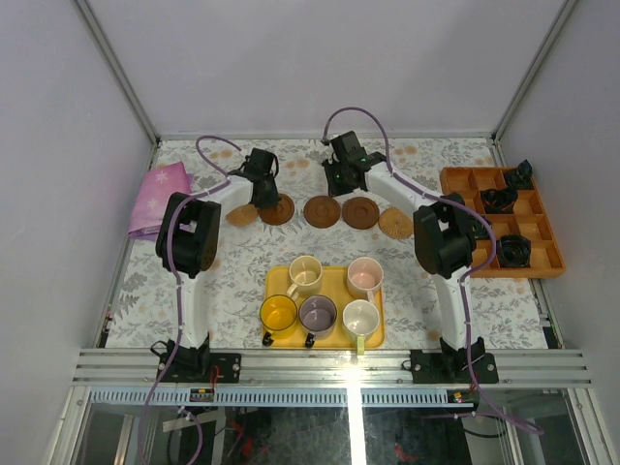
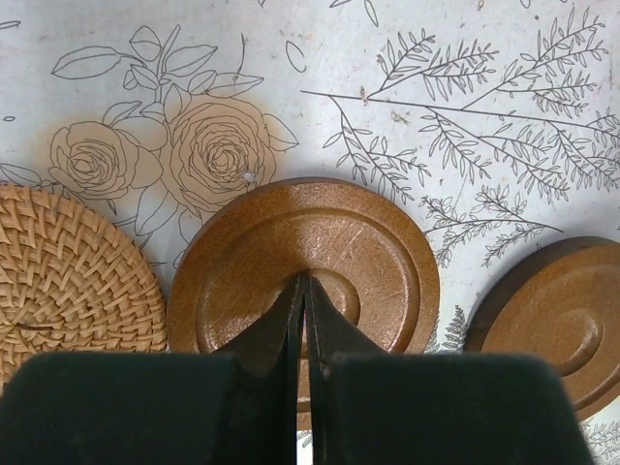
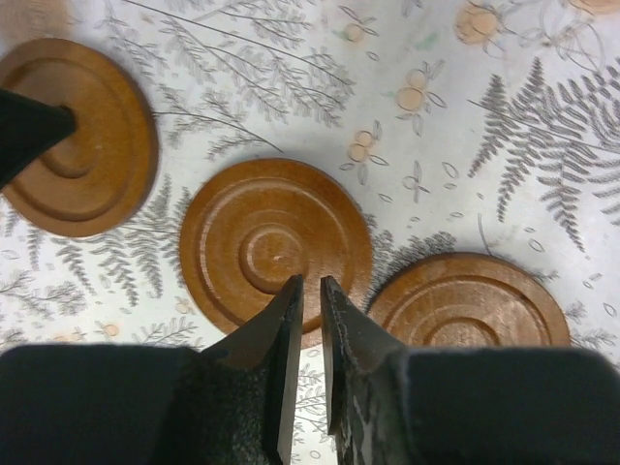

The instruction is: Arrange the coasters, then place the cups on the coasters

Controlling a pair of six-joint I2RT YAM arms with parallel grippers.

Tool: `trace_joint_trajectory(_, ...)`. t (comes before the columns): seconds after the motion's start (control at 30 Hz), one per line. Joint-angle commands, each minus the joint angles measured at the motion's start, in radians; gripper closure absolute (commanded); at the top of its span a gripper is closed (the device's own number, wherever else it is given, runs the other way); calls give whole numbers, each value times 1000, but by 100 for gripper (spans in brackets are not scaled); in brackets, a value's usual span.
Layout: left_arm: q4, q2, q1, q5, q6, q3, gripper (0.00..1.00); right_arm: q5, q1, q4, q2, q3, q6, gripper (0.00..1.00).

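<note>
Top external view: five coasters (image 1: 322, 211) lie in a row across the far half of the counter (image 1: 232, 271), with both arms stretched over them.

Left pincer (image 2: 303, 281) is pressed together, its tip over the centre of a dark brown coaster (image 2: 320, 232). I cannot tell whether it touches or hovers. A woven coaster (image 2: 68, 276) lies just beside that one.

Right pincer (image 3: 310, 286) is slightly parted and pinches nothing. It sits over the far rim of the middle coaster (image 3: 276, 242).

The row looks set, so I judge the cups come next. All five cups (image 1: 318, 313) stand in the yellow tray (image 1: 334, 283), on the base side of both pincers, so each arm must draw back toward its base. The yellow cup (image 1: 278, 314) is nearer the left arm, the pink cup (image 1: 364, 276) nearer the right.

The orange box (image 1: 465, 179) at the right holds small black parts, not needed.
</note>
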Motion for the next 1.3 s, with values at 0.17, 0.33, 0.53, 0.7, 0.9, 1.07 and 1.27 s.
trace_joint_trajectory(0.17,20,19,-14,72,15,-4,100,228,-2,3,-63,-85,47,92)
trace_joint_trajectory(0.33,19,25,-22,71,16,-9,100,261,-6,-2,-66,-111,70,94)
trace_joint_trajectory(0.53,20,33,-25,90,11,-11,100,321,-21,-12,-78,-136,117,95)
trace_joint_trajectory(0.7,21,34,-35,92,7,-18,100,336,-43,-25,-84,-147,149,95)
trace_joint_trajectory(0.9,24,30,-39,102,-2,-37,100,337,-60,-27,-90,-168,164,95)
trace_joint_trajectory(1.07,24,33,-43,101,-5,-37,100,328,-65,-27,-84,-166,167,95)
trace_joint_trajectory(1.27,18,29,-42,89,-4,-35,100,321,-71,-33,-71,-165,169,95)
